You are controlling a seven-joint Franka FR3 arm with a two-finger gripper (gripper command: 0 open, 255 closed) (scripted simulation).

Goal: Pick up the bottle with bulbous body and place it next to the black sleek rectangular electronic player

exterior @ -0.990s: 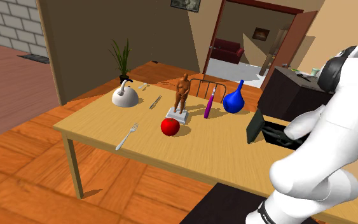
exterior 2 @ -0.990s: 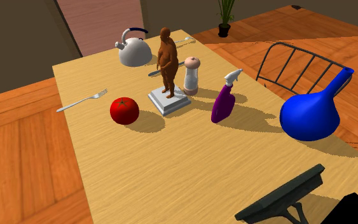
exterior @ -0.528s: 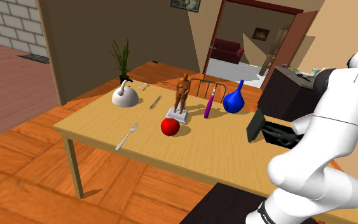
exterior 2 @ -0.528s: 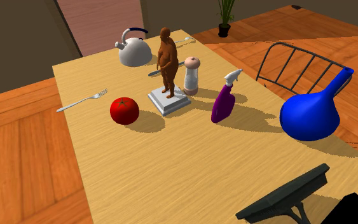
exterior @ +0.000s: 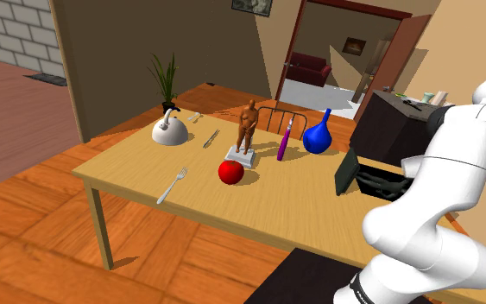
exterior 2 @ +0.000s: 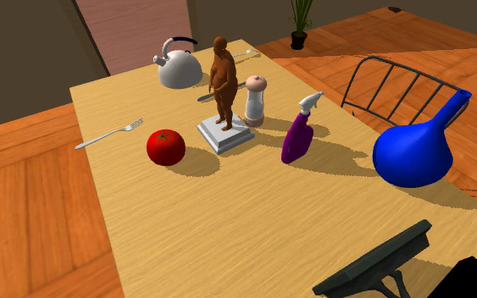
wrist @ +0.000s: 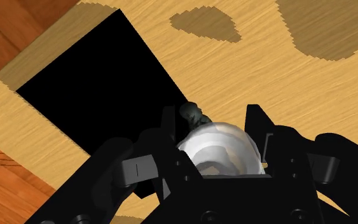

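Observation:
The blue bottle (exterior: 317, 136) with a bulbous body and a slim slanted neck stands near the table's far edge, and also appears in the second exterior view (exterior 2: 410, 152). A dark flat player (exterior: 346, 171) stands tilted up near the white arm (exterior: 444, 164), and its slab (exterior 2: 379, 261) lies a short way in front of the bottle. My gripper (wrist: 210, 121) hangs over the wooden tabletop, its fingers apart. A pale rounded shape (wrist: 219, 149) with a dark knob sits between its black parts; I cannot tell what it is. The bottle stands free of the gripper.
On the table (exterior: 137, 164) are a purple spray bottle (exterior 2: 298, 135), a mill (exterior 2: 254, 100), a brown figurine (exterior 2: 223, 85), a red tomato (exterior 2: 166, 147), a kettle (exterior 2: 177, 68) and a fork (exterior 2: 109, 134). A wire chair back (exterior 2: 397, 80) stands behind the bottle. A black rectangle (wrist: 95, 95) lies under the gripper.
The arm's upper links have swung toward the shoulder view's right and folded lower. Nothing on the table has moved.

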